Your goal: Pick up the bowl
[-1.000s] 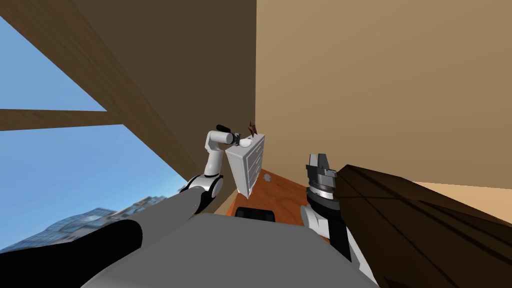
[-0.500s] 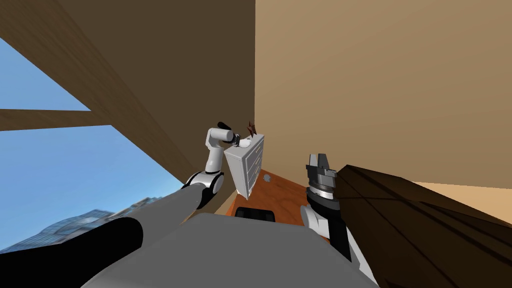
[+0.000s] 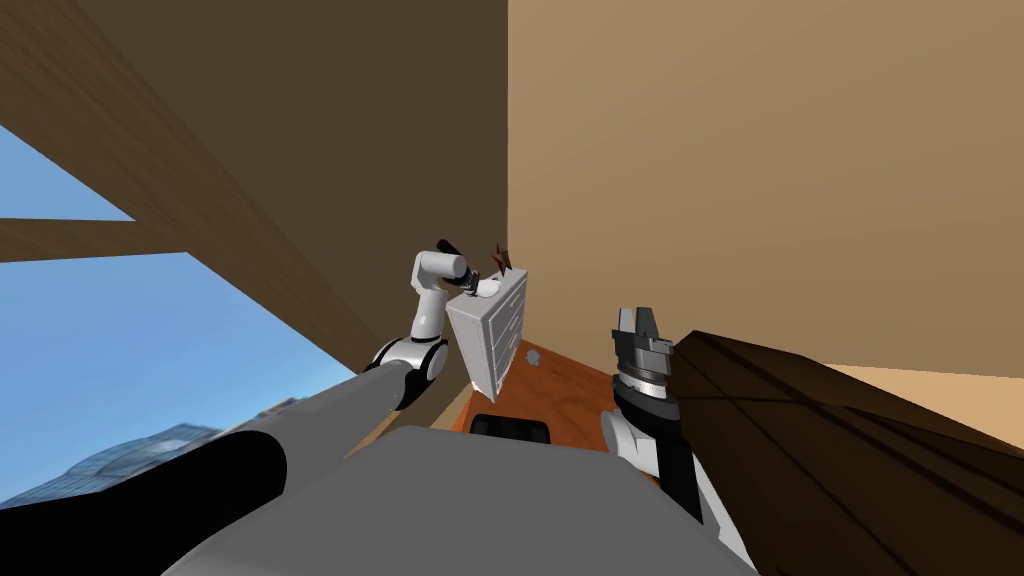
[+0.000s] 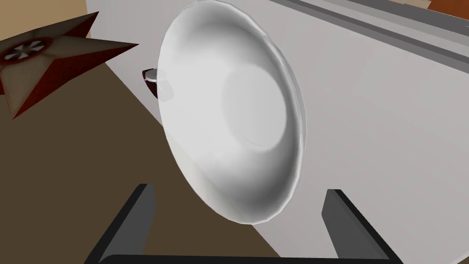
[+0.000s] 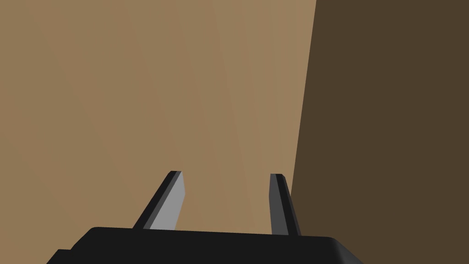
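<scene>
A plain white bowl rests on top of a white chest of drawers, close to its edge. My left gripper is open, its two fingers spread wide on either side of the bowl's near rim without touching it. From the head camera the bowl is a small white spot on the chest, with my left gripper right beside it. My right gripper is held up by my right side, open with nothing between its fingers.
A red and tan star-shaped ornament and a small dark object sit behind the bowl. The chest stands in a corner of brown walls. Dark brown furniture lies to my right, over an orange-brown floor.
My view has turned a little, with the window sliding out to the left. My left hand has edged slightly closer to the bowl. The bowl has not moved.
</scene>
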